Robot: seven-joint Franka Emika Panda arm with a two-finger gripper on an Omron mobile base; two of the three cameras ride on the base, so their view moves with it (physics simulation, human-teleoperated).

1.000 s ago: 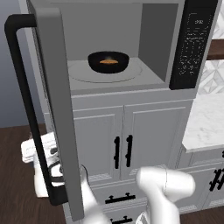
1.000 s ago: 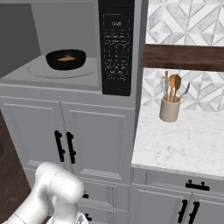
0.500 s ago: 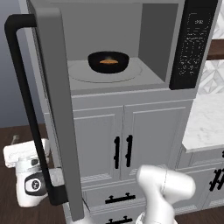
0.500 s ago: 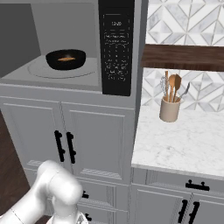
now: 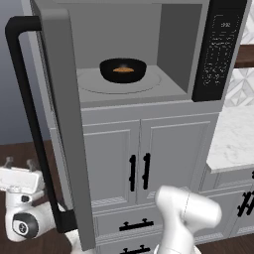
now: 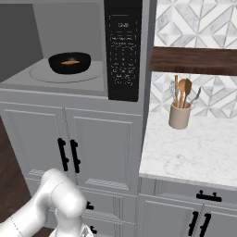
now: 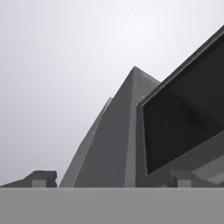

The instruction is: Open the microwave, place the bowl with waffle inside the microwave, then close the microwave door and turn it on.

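The microwave (image 5: 173, 44) stands open, its black button panel (image 5: 218, 49) on the right. The bowl with waffle (image 5: 123, 71) sits on the round turntable (image 5: 149, 85) inside the cavity, and it is also seen as the bowl with waffle (image 6: 69, 63). The microwave door (image 5: 64, 124) is swung out toward me, with its long black handle (image 5: 30, 124) on its left. My gripper (image 5: 21, 164) is low at the left, just outside the handle, pointing up, open and empty. In the hand view the gripper (image 7: 111, 180) looks up at the door's dark window (image 7: 183, 122).
Grey cabinet doors (image 5: 168, 158) with short black handles fill the space under the microwave. To the right are a marble counter (image 6: 194, 148), a crock of utensils (image 6: 179, 115) and a wooden shelf (image 6: 194, 60). Dark wood floor lies low at the left.
My hand has moved left, coming out from behind the open door's handle to its outer side. Door and bowl have not moved.
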